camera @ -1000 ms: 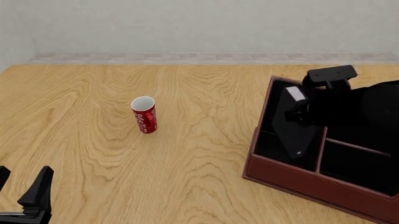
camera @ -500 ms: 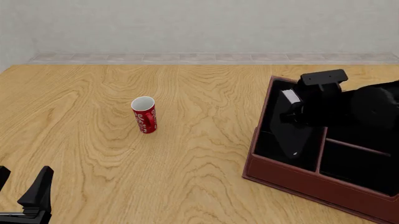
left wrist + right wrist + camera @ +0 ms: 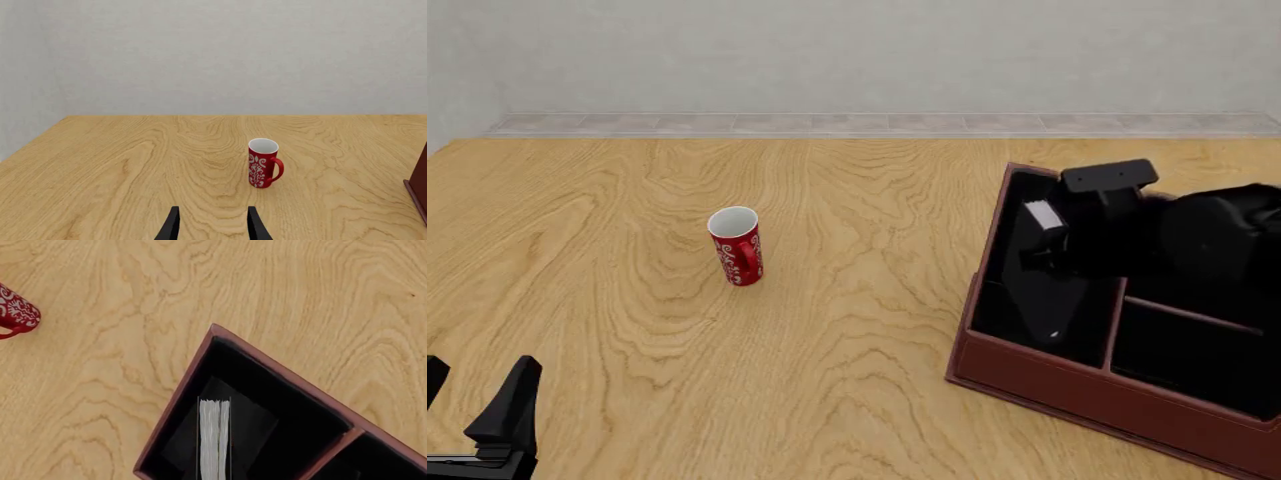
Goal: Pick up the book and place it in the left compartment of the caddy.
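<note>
The black book [image 3: 1052, 285] with a white page edge [image 3: 1042, 217] stands tilted inside the left compartment [image 3: 1010, 312] of the dark reddish-brown caddy [image 3: 1054, 386]. My right gripper [image 3: 1062, 254] is shut on the book's upper part, above that compartment. In the right wrist view the book's page edge [image 3: 214, 437] points down into the black-lined left compartment [image 3: 267, 385], inside the caddy's rim [image 3: 177, 395]; the fingers are hidden there. My left gripper [image 3: 474, 392] is open and empty at the near left, far from the caddy; its tips show in the left wrist view [image 3: 212, 228].
A red mug [image 3: 737, 246] with a white pattern stands upright on the wooden table, left of the caddy; it also shows in the left wrist view [image 3: 263, 163] and the right wrist view [image 3: 17, 315]. The caddy's right-hand sections [image 3: 1194, 345] lie under my right arm.
My right gripper has moved left and down with the book, taking it lower into the left compartment. The left arm and the mug have not moved.
</note>
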